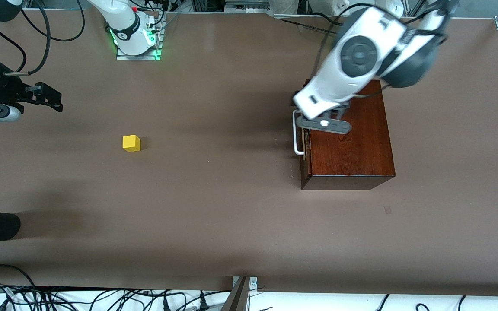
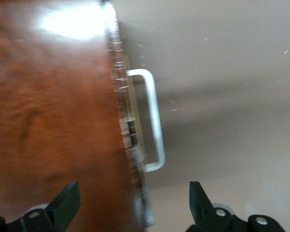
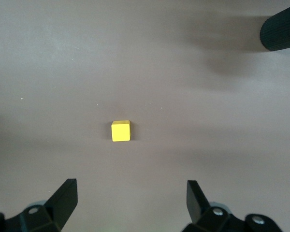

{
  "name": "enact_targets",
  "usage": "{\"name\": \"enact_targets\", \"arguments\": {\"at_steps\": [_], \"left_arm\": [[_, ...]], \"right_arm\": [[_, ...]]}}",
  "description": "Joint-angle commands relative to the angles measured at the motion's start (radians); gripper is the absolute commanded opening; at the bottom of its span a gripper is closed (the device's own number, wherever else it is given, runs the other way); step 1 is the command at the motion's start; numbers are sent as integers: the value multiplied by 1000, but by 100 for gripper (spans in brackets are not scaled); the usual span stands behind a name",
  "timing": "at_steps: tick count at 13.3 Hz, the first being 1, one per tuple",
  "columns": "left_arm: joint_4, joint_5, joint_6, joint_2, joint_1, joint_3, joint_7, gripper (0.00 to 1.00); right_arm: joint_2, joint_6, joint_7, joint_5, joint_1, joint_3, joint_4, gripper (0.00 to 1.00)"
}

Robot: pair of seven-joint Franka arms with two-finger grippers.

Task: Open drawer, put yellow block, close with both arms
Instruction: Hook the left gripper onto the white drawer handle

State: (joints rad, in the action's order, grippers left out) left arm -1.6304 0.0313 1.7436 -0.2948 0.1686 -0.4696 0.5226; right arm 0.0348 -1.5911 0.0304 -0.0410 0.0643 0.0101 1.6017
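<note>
**Drawer Not Pulled Out Yet, Block Waiting on the Table**

While the left arm's black two-finger gripper (image 2: 130, 205) hangs over the front edge of the shiny dark red-brown wooden box (image 1: 352, 142), its two fingers stand wide apart and hold nothing. From the left wrist view, one finger is over the box top and the other is over the bare brown table (image 1: 231, 216), with the drawer's white bent metal handle (image 2: 152, 121) between them but lower down. The drawer (image 1: 304, 147) looks shut or nearly shut, with only a thin pale strip showing at the box front.

The small bright yellow cube (image 1: 131, 143) sits alone on the table, well apart from the box, toward the right arm's end. The right arm's black gripper (image 3: 130, 203) waits up in the air near the block, its fingers spread wide and empty.

What could go wrong? The left gripper is not around the handle yet. If it comes down a bit off, one finger could bump the box top and push the whole box along. If it closes too high, it may miss the thin handle. A hard pull could drag the box instead of sliding the drawer.
</note>
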Motion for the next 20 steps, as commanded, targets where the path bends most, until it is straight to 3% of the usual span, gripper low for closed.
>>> {"name": "enact_targets", "arguments": {"at_steps": [1, 7, 20], "left_arm": [[30, -46, 71, -73, 87, 2, 155, 100], [18, -249, 77, -164, 155, -1, 249, 100], [0, -422, 165, -311, 219, 0, 410, 100]], "right_arm": [[10, 8, -7, 16, -6, -1, -23, 100], [10, 7, -7, 16, -6, -1, -23, 100], [10, -33, -7, 56, -6, 18, -23, 100]]}}
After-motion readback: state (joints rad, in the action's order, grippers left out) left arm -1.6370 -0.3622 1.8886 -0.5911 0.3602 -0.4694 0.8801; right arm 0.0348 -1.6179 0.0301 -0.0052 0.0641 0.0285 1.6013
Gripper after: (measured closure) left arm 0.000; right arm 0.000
